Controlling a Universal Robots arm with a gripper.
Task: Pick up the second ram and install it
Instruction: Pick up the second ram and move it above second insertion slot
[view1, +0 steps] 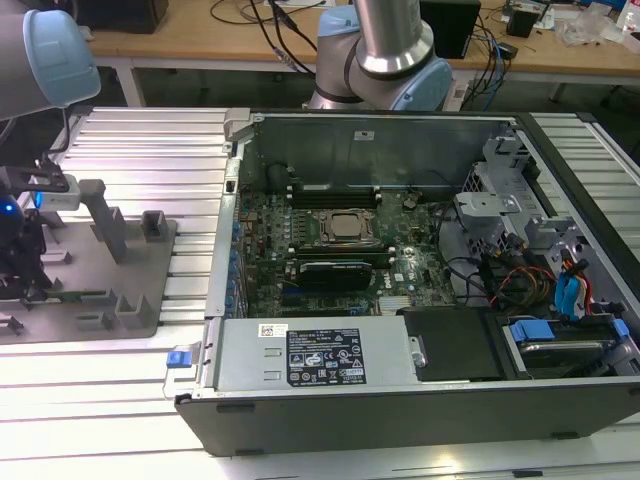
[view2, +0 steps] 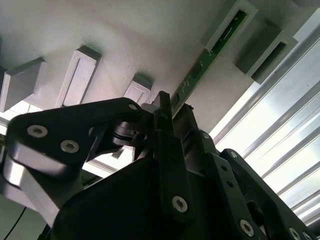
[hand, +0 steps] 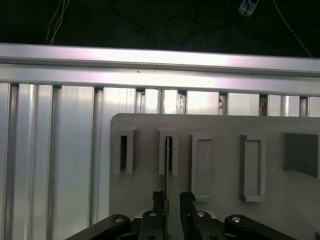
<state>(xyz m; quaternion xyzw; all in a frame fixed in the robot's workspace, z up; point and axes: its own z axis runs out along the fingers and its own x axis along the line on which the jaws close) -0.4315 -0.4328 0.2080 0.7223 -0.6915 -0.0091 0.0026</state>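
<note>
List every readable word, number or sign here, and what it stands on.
No text can be read.
White sticker on the power supply cover: too small to read.
Black label beside it: too small to read.
The second ram: no print visible.

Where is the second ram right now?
In the first wrist view the thin green memory stick stands on edge in the grey fixture tray, right by the pincer; that tray lies at the exterior view's left.
</note>
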